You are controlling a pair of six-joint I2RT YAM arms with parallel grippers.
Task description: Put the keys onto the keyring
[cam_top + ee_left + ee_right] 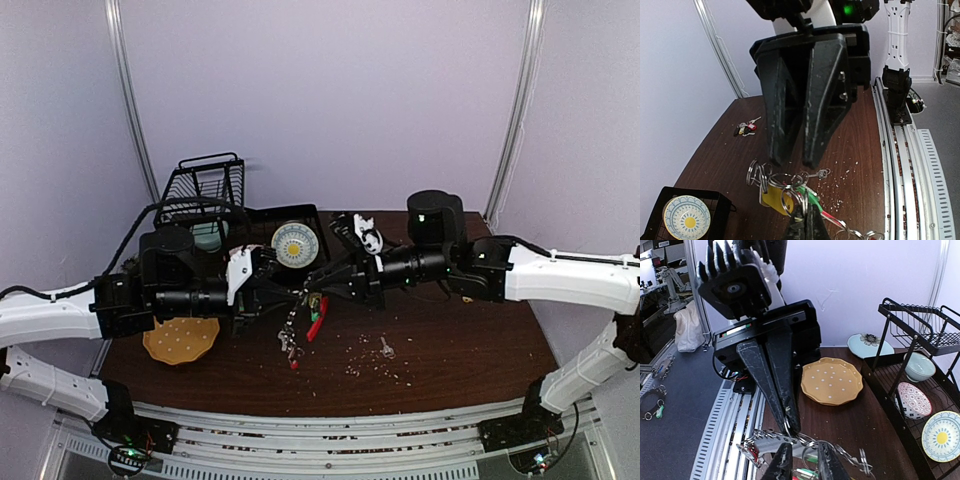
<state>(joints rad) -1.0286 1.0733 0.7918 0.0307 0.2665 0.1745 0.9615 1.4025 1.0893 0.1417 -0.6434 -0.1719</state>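
Observation:
The keyring [300, 318] hangs between both grippers above the table's middle, its chain and red clip [318, 322] dangling. My left gripper [299, 294] is shut on one of its rings; this shows in the left wrist view [805, 225] and the right wrist view, on the left fingers [790, 405]. Yellow [772, 198] and green [816, 201] tags hang on the rings. My right gripper [318, 289] faces it with its jaws apart around a ring [804, 465]. A loose silver key [821, 173] lies on the table [385, 348]. A small bunch of keys [745, 129] lies farther off.
A yellow dotted plate [181, 341] lies at the left [832, 381]. A black wire rack [210, 185] and a black tray with a white-yellow plate [295, 244] stand at the back. White crumbs [365, 365] are scattered on the table.

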